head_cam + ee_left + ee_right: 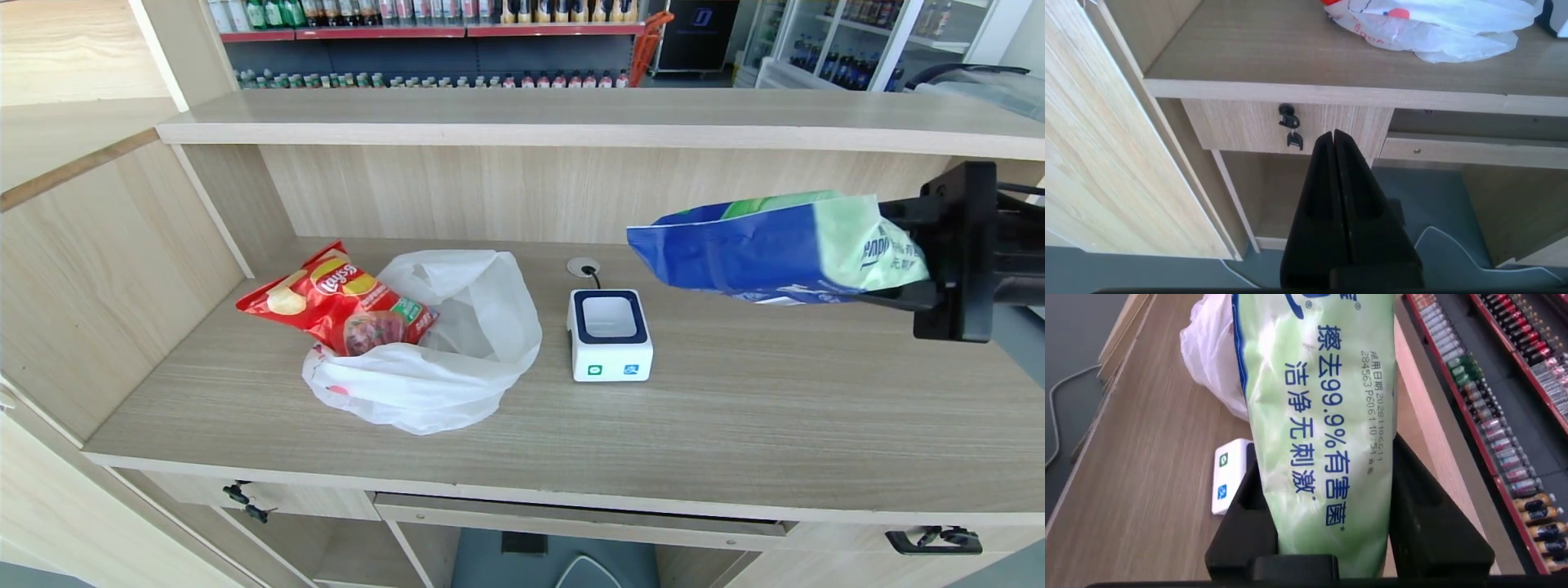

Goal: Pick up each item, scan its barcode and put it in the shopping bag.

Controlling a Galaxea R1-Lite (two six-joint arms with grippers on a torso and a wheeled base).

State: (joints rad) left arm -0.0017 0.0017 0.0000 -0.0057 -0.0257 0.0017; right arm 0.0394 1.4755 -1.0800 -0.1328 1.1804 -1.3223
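Observation:
My right gripper [902,257] is shut on a blue and green pack of wipes [767,245], held level in the air to the right of and above the white barcode scanner [610,334]. In the right wrist view the pack [1319,433] fills the space between the fingers [1249,514], with the scanner [1231,475] below it. A white shopping bag [441,351] lies left of the scanner, with a red chip bag [343,302] resting in its mouth. My left gripper [1333,139] is shut and empty, held out above the counter's front edge near a drawer lock [1288,122].
A raised wooden ledge [571,122] runs along the back of the counter and a side panel [98,269] closes off the left. A cable hole [583,266] sits behind the scanner. The counter [775,408] right of the scanner is bare. Store shelves of bottles stand behind.

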